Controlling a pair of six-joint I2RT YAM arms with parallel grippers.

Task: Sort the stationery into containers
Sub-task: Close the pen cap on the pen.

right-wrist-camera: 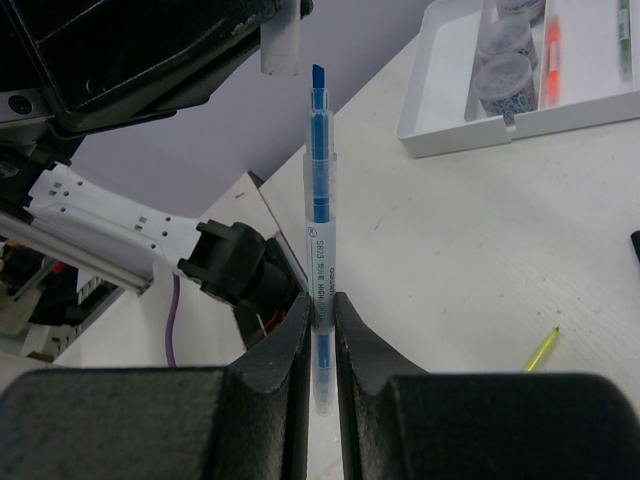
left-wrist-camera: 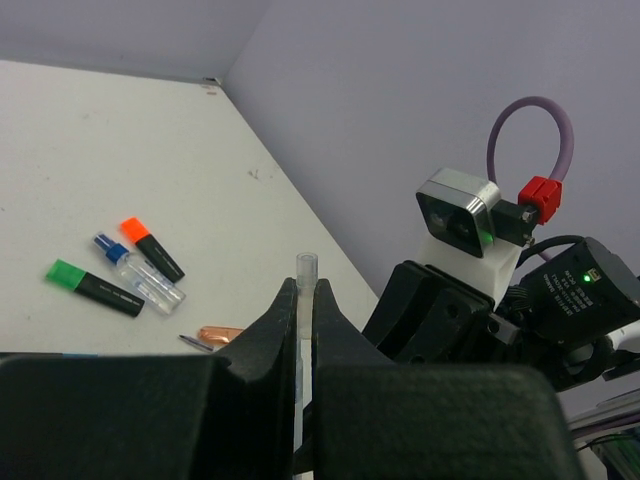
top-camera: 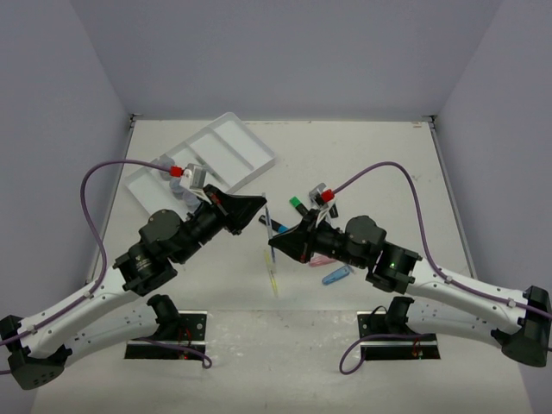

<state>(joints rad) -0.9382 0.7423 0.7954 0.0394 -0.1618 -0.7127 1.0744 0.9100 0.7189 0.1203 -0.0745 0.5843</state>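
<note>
My right gripper (top-camera: 274,244) (right-wrist-camera: 320,305) is shut on a thin blue highlighter pen (right-wrist-camera: 319,215), held upright with its bare blue tip up. My left gripper (top-camera: 258,216) (left-wrist-camera: 305,292) is shut on a thin clear pen cap (left-wrist-camera: 306,266). In the right wrist view the cap (right-wrist-camera: 280,40) hangs just above and left of the pen tip, apart from it. Both are held above the table's middle. The white compartment tray (top-camera: 244,138) (right-wrist-camera: 440,110) lies at the back left and holds clear round jars (right-wrist-camera: 505,75), an orange pen (right-wrist-camera: 551,50) and a green pen (right-wrist-camera: 622,20).
On the table lie a green-capped highlighter (left-wrist-camera: 95,285) (top-camera: 296,203), an orange-capped highlighter (left-wrist-camera: 152,248), a blue-capped bottle (left-wrist-camera: 140,272), a pink piece (top-camera: 321,259), a blue piece (top-camera: 336,275) and a yellow pen (top-camera: 272,280) (right-wrist-camera: 543,349). Purple walls enclose the table.
</note>
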